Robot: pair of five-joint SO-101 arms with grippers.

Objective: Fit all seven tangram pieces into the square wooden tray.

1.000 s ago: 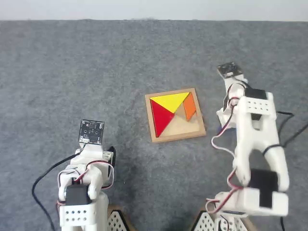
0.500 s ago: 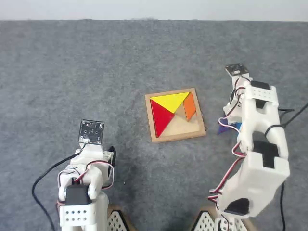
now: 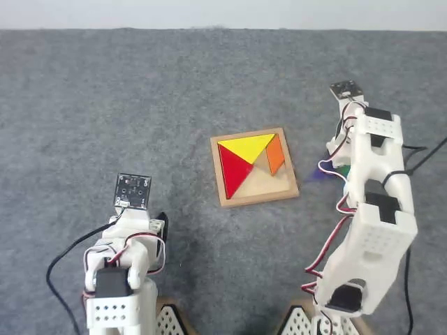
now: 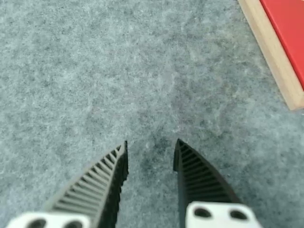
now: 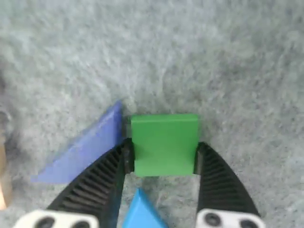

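Note:
The square wooden tray (image 3: 225, 194) lies mid-table and holds a yellow triangle (image 3: 248, 148), a red triangle (image 3: 233, 171) and an orange parallelogram (image 3: 276, 153). Right of the tray, under the right arm (image 3: 370, 160), a purple triangle (image 3: 318, 173) and a bit of a green square (image 3: 343, 169) show. In the right wrist view my right gripper (image 5: 162, 145) is open, its fingers close on either side of the green square (image 5: 164, 142). The purple triangle (image 5: 83, 149) touches the square's side, and a light blue piece (image 5: 142, 211) lies nearer the wrist. My left gripper (image 4: 151, 144) is open over bare carpet.
The table is covered in grey carpet (image 3: 140, 105). The left arm (image 3: 129, 237) sits at the front left, well away from the tray. A corner of the tray rim (image 4: 275, 57) with the red triangle (image 4: 289, 23) shows in the left wrist view.
The right arm has reached slightly farther out over the loose pieces. The left arm has not moved.

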